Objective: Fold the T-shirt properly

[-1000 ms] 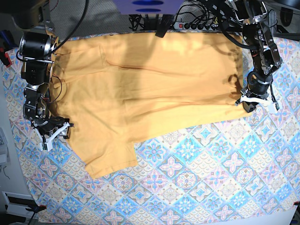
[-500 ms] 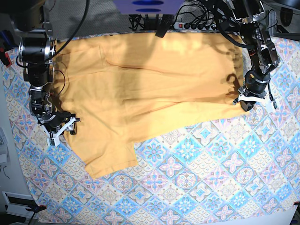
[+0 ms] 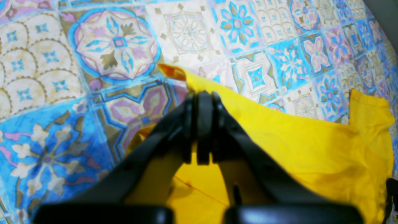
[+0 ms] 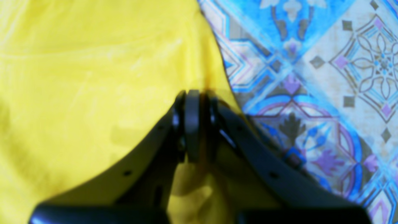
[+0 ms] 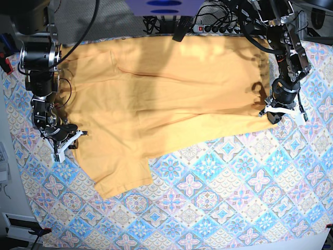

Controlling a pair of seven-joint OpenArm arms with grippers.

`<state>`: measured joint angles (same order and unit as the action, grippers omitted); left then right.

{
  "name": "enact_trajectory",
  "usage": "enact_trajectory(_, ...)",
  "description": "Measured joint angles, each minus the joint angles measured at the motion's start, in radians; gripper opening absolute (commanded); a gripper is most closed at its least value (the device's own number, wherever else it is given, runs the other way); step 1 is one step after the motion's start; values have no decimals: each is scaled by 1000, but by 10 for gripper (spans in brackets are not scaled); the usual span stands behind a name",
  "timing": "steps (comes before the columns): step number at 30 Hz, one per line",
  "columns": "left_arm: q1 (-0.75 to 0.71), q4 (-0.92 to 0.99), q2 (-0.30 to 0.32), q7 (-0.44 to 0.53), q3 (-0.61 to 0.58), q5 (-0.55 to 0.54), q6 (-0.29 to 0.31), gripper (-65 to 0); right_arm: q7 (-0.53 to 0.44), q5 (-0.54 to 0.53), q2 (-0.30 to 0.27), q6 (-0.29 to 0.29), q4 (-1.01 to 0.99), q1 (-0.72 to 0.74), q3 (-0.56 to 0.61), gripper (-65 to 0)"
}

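Across the tablecloth (image 5: 218, 208): T-shirt (image 5: 161, 99) lies spread flat, filling the upper half of the base view
Left gripper (image 5: 275, 113): frame right, fingers pinched tight on the shirt's corner edge
Right gripper (image 5: 72, 139): frame left, fingers pressed together, pinching the shirt's edge too

Spread flat on the tablecloth (image 5: 218, 198): the T-shirt (image 5: 156, 99), filling the far half in the base view. At its edge on that view's left, the right gripper (image 5: 70, 139); at the corner on that view's right, the left gripper (image 5: 274, 113). Behind, a power strip (image 5: 216, 27).
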<state>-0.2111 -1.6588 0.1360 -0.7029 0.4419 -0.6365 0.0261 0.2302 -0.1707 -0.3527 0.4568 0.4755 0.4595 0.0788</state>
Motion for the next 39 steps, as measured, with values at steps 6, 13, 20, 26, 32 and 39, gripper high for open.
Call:
enact_trajectory(6, 0, 0, 0, 0, 0, 0, 0, -650, 162, 10, 3, 117, 175, -62, -1, -639)
enact_trajectory(13, 0, 0, 0, 3, 2, 0, 0, -650, 269, 15, -19, 114, 430, -195, -3, -639)
enact_trajectory(20, 0, 0, 0, 3, 2, 0, 0, -650, 225, 16, -11, 121, 521, -261, -183, -638)
enact_trajectory(26, 6, 0, 0, 3, 2, -1, 0, -650, 154, 28, -11, 114, 365, -194, -204, -514)
enact_trajectory(32, 5, 0, 0, 3, 2, 0, 0, -650, 126, 14, -12, 112, 259, -108, -203, -370)
enact_trajectory(39, 0, 0, 0, 3, 2, 0, 1, -650, 135, 18, -14, 113, 244, -85, -180, -365)
